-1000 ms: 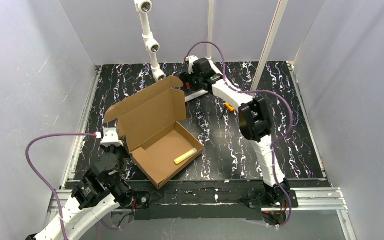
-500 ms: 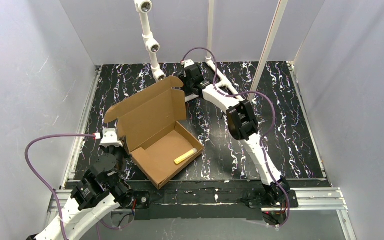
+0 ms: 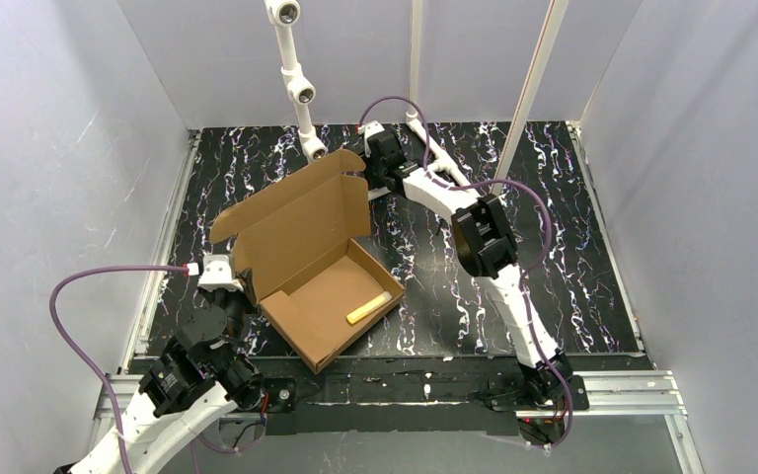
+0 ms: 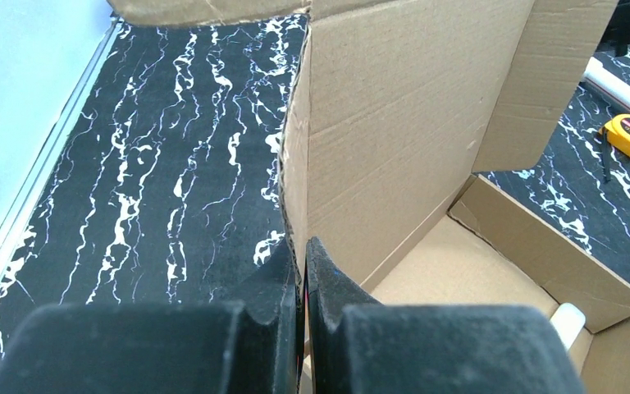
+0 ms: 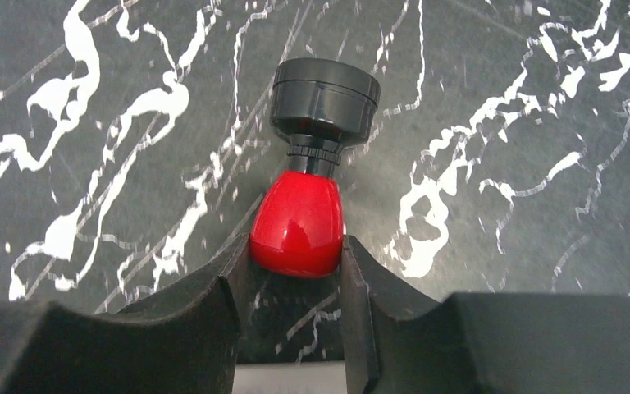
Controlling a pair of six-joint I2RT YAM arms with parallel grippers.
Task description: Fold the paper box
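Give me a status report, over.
Left fingers pinching paper box, lid up. Right fingers closed on red knob, far side. Yellow stick lying inside box.

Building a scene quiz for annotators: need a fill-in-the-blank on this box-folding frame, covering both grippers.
1. The paper box sits with its lid ____.
2. The left gripper pinches the box's wall, its jaws ____.
3. The right gripper grips a knob that has a black cap and a ____ body.
4. A ____ stick lies inside the box.

Missing words: open; shut; red; yellow.
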